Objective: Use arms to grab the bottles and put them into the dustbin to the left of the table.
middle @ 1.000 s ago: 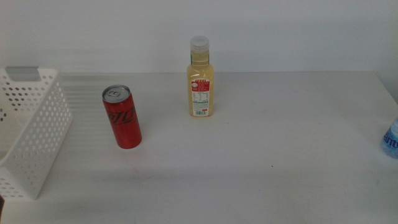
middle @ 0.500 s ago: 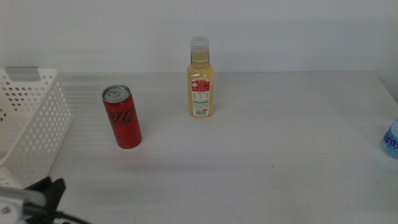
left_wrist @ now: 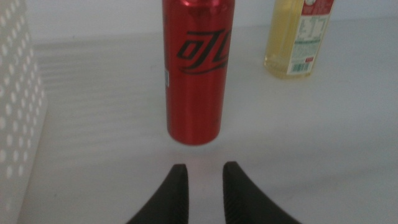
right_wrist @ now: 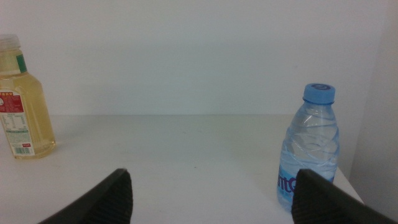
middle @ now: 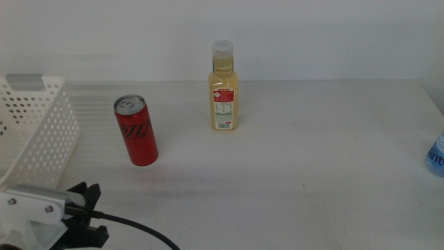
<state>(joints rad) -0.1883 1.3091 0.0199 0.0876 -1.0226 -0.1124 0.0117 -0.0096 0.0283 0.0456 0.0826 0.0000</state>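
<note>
My left black two-fingered gripper (middle: 83, 208) now reaches farther in over the white table's (middle: 291, 167) near-left corner.

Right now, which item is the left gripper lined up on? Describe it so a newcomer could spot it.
Start at the white holed dustbin on the table's left side. Just right of it, ahead of the left gripper, whose jaws are slightly apart, stands the can. It is the only red, all-metal item: slim, with black lettering, unlike the yellow juice bottle behind it.

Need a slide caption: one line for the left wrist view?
Left hand, jaws narrowly apart, lined up low on the table before the upright red can; juice bottle behind, dustbin alongside.
</note>
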